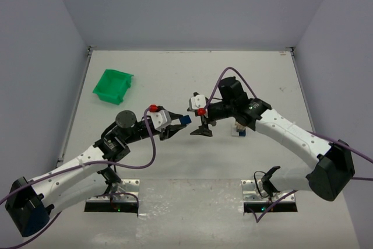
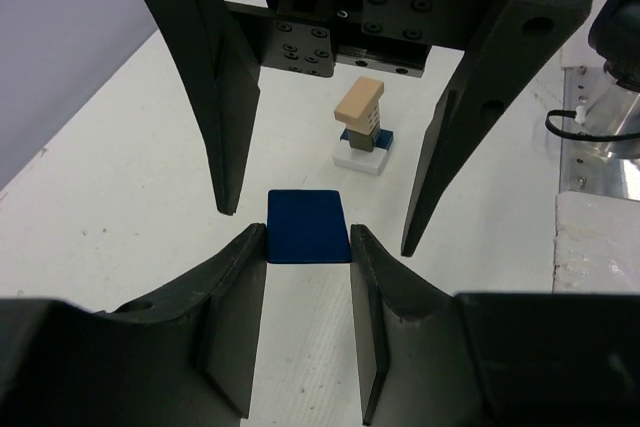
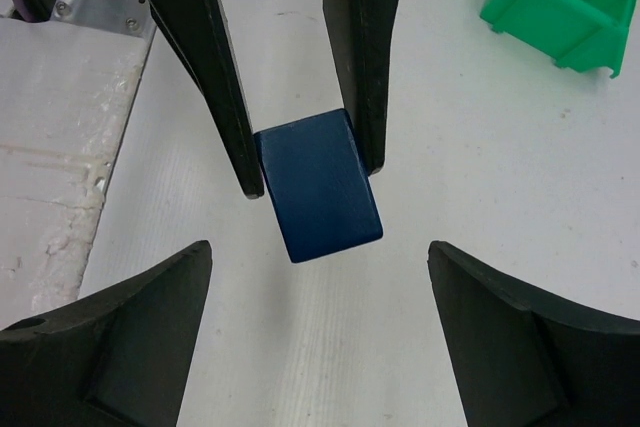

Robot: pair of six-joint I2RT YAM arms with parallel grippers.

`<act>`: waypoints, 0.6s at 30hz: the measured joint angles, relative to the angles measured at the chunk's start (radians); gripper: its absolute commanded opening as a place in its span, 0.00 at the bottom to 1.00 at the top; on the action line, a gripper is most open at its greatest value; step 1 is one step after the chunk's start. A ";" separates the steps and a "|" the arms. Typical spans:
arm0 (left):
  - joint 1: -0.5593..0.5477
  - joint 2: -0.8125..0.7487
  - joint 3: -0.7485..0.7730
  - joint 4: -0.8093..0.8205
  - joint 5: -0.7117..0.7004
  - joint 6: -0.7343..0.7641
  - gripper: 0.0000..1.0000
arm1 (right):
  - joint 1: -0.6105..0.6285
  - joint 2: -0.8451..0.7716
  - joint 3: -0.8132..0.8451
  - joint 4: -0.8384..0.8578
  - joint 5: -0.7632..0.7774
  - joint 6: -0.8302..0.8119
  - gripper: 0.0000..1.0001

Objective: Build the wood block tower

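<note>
A dark blue block (image 2: 308, 225) hangs above the table, pinched at its near end between the tips of my left gripper (image 1: 180, 122), which is shut on it. My right gripper (image 3: 318, 252) faces it head-on, open wide, its fingers (image 2: 215, 97) straddling the block without touching. In the right wrist view the blue block (image 3: 318, 192) sits between the left gripper's fingers (image 3: 215, 77). Behind the right gripper stands the partly built wood block tower (image 2: 362, 125): a tan block lying tilted on a dark grey one, over blue and a white base. In the top view the tower (image 1: 239, 127) is partly hidden by the right arm.
A green plastic bin (image 1: 112, 84) lies tilted at the back left of the table (image 1: 175, 74). Metal mounting plates (image 1: 113, 193) sit at the near edge. Grey walls enclose the table on three sides. The right arm's cable (image 1: 233, 74) loops above it.
</note>
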 measured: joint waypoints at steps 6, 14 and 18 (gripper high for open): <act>0.000 -0.006 0.000 -0.013 0.018 0.012 0.00 | -0.001 -0.010 -0.001 0.020 -0.019 0.023 0.83; 0.000 0.000 0.000 -0.034 0.031 0.024 0.00 | -0.001 -0.080 -0.021 0.097 -0.045 0.092 0.69; 0.000 -0.002 0.000 -0.035 0.040 0.024 0.00 | -0.001 -0.084 -0.021 0.098 -0.052 0.103 0.69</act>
